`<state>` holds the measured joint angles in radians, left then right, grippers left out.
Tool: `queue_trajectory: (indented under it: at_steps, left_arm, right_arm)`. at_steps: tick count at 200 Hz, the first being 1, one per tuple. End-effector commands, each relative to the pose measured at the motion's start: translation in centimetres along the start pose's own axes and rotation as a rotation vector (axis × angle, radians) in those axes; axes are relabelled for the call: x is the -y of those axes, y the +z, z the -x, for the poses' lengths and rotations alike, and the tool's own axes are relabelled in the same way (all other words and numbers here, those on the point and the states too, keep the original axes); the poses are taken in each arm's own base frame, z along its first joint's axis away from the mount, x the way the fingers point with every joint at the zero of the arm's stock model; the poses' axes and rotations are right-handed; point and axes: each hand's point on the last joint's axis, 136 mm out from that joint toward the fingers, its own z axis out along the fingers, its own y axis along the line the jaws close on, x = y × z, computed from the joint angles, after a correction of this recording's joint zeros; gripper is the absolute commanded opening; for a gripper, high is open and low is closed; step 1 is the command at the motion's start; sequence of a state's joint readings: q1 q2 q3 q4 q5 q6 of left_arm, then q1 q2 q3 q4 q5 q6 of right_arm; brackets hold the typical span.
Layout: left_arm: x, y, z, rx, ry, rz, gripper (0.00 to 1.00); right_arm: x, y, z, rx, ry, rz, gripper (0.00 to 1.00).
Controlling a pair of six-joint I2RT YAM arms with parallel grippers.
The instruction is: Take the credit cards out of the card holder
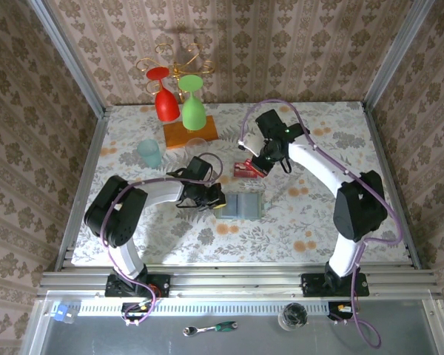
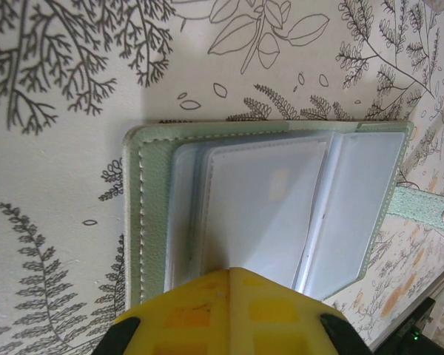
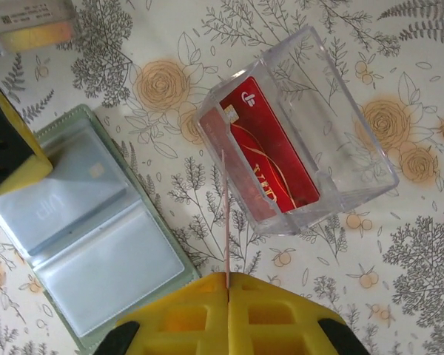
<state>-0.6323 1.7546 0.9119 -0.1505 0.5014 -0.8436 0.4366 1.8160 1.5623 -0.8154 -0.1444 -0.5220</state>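
At the bottom centre of the right wrist view, a credit card (image 3: pixel 226 214) is pinched edge-on by the right gripper (image 3: pixel 228 277), while the open card holder (image 3: pixel 96 244), lower left, is held down by the left gripper (image 2: pixel 229 274).

Beige damask-patterned walls (image 1: pixel 281 44) on three sides, floral tablecloth (image 1: pixel 281 229) — pale, orange blossoms — metal rail (image 1: pixel 237 281) at near edge

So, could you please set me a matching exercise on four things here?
1 pale sage-green folding card holder
2 clear plastic box
3 red stemmed goblet
4 thin credit card seen edge-on

A pinched in the right pincer
B upside down at the back
C lying open on the table
D holding a red card

Pairs: 1-C, 2-D, 3-B, 4-A
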Motion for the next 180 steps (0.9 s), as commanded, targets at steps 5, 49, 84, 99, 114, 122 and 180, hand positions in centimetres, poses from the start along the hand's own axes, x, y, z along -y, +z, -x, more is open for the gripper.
queue_trajectory:
  at_steps: [5,49,84,99,114,122,180]
  left_arm:
    - [-0.3,-0.7,-0.1,-0.003,0.001,0.013,0.03]
    - [1.3,-1.6,0.3,0.003,0.004,-0.032,0.06]
    - [1.3,-1.7,0.6,0.013,-0.004,-0.036,0.06]
    - [1.3,-1.8,0.7,0.017,-0.007,-0.038,0.06]
    - [1.3,-1.8,0.7,0.020,-0.013,-0.043,0.06]
    - [1.2,-1.7,0.7,0.021,-0.017,-0.043,0.06]
    - [0.9,-1.6,0.9,0.018,-0.030,-0.045,0.06]
  right_arm:
    - [0.0,0.8,-0.6,-0.088,-0.127,0.033,0.00]
    - [0.8,1.9,0.4,-0.143,-0.232,0.075,0.00]
    - [1.2,2.3,1.1,-0.186,-0.273,0.116,0.00]
    - [1.5,2.8,1.2,-0.208,-0.286,0.123,0.00]
    - [1.8,3.1,1.5,-0.215,-0.298,0.124,0.00]
    - [2.0,3.3,1.7,-0.216,-0.299,0.126,0.00]
    - [2.3,5.0,2.3,-0.224,-0.323,0.143,0.01]
